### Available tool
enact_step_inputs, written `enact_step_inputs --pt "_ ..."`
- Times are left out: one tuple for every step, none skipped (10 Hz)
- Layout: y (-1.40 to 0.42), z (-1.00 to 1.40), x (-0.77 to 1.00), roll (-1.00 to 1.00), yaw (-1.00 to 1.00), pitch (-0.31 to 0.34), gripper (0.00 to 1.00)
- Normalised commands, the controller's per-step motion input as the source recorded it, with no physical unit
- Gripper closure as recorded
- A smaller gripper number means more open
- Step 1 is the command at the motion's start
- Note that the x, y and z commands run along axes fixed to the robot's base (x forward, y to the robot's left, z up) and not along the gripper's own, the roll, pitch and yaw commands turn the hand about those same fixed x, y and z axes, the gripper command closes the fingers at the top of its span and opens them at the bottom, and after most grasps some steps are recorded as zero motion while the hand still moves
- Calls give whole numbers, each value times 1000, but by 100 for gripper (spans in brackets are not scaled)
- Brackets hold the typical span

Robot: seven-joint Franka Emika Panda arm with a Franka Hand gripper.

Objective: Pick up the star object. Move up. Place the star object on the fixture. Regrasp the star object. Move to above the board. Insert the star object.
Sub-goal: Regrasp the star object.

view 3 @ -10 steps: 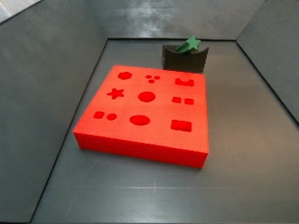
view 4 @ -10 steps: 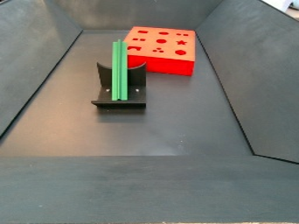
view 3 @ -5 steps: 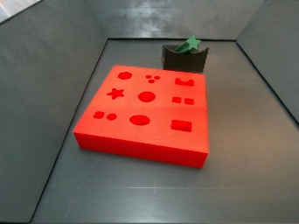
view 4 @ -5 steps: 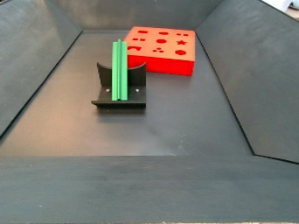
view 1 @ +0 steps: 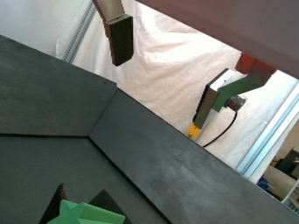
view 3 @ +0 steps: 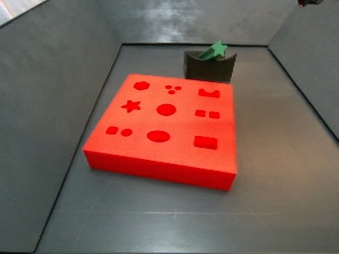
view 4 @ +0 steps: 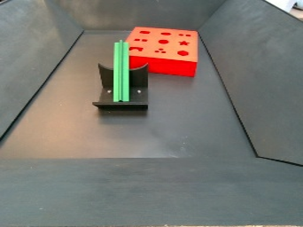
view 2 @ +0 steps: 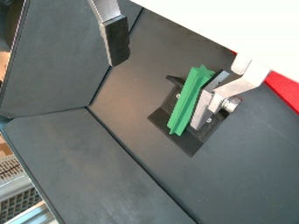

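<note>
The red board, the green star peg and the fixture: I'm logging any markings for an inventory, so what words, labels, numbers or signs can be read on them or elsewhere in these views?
None: no view shows readable text.
The board carries only shaped cut-outs, no print.
The star object and the fixture are plain.
The gripper, open above the star object and fixture, bears no label.
The background in a wrist view is too blurred to read.

End effector (view 2: 176,61) raised, fingers (view 2: 114,39) apart, empty.
</note>
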Motion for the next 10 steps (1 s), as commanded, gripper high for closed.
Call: enact_step_inputs --pt "39 -1000 34 233 196 1 0" --pt "39 -1000 36 230 176 -9 0" --pt "36 -1000 44 212 150 -39 0" --pt "28 -1000 53 157 117 -71 0" --pt "26 -1000 61 122 92 -89 0" --pt "24 -1000 69 99 65 -98 0" --pt "23 -1000 76 86 37 -100 0" --pt "20 -1000 85 74 8 -94 0" --pt "17 -1000 92 70 -10 -84 0" --pt "16 -1000 98 68 -22 -67 0"
